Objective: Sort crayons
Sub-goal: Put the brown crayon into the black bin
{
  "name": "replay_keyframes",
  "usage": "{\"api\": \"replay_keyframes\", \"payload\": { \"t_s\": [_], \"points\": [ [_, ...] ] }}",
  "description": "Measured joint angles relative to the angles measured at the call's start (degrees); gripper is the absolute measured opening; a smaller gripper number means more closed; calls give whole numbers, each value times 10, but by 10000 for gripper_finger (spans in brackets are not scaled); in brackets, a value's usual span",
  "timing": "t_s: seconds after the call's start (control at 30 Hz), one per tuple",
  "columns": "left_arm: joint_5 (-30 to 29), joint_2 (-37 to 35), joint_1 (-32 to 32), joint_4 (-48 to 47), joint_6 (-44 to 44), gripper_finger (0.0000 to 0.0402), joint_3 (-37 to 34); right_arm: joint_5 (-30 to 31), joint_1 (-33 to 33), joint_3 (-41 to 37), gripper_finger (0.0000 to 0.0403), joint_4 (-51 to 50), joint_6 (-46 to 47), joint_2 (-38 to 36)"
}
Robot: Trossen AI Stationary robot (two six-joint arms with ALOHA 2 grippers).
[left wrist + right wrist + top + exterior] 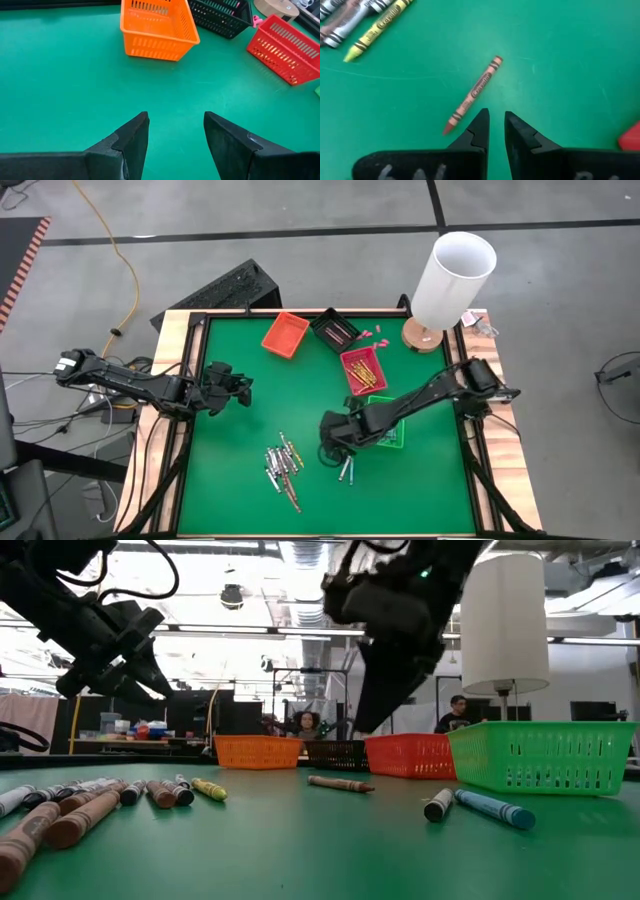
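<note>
The green worktop carries everything. A white-shaded lamp stands at its far right corner. Along the far side sit four small plastic trays: orange tray, black tray, red tray holding yellow-orange crayons, and green tray partly under the right arm. The left tool hovers over bare green near the left edge, fingers spread, holding nothing. The right tool hangs near the centre with its fingers narrowly parted and empty, a brown-red crayon lying just ahead of them. A heap of crayons lies near the front; two more crayons lie near the right tool.
</note>
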Motion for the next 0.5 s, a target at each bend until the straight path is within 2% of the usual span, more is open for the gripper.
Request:
{"api": "replay_keyframes", "payload": {
  "t_s": [0.2, 0.5],
  "points": [
    [0, 0, 0, 0, 0, 180, 0, -6, -5, 8, 82, -1, 5, 20],
    [-10, 0, 0, 0, 4, 180, 0, -7, -7, 5, 169, 28, 44, 20]
  ]
}}
